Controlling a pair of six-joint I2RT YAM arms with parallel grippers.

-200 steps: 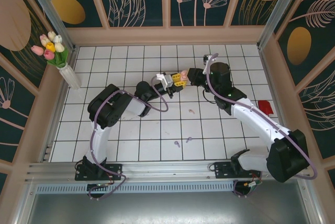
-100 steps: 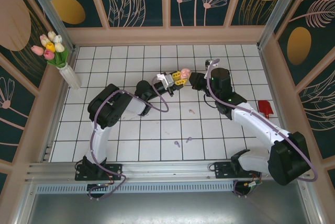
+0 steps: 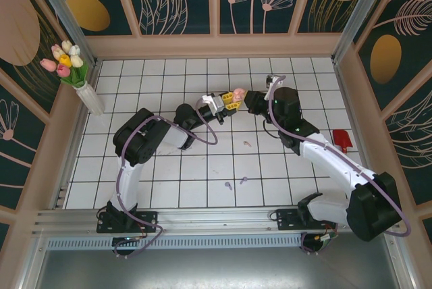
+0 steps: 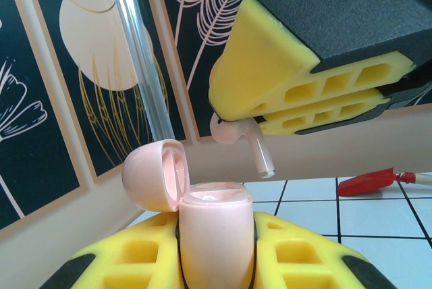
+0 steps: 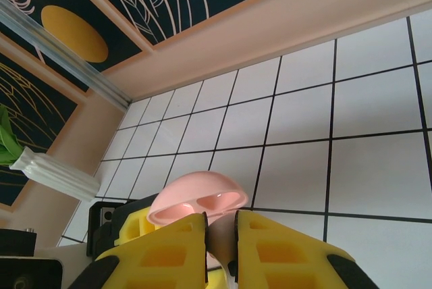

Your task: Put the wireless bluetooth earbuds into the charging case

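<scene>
My left gripper is shut on the pale pink charging case, held upright with its lid hinged open to the left. In the top view the case hangs above the table's far middle. My right gripper is shut on a pale pink earbud, whose stem tip hangs a little above the right of the case's open top. From the right wrist the open lid shows just beyond the held earbud. Another pink earbud and two lilac ones lie on the tiles.
A red tool lies by the right wall. A white vase of tulips stands at the far left corner. Low walls ring the white tiled table.
Both grippers have hardly moved. Both grips are unchanged.
</scene>
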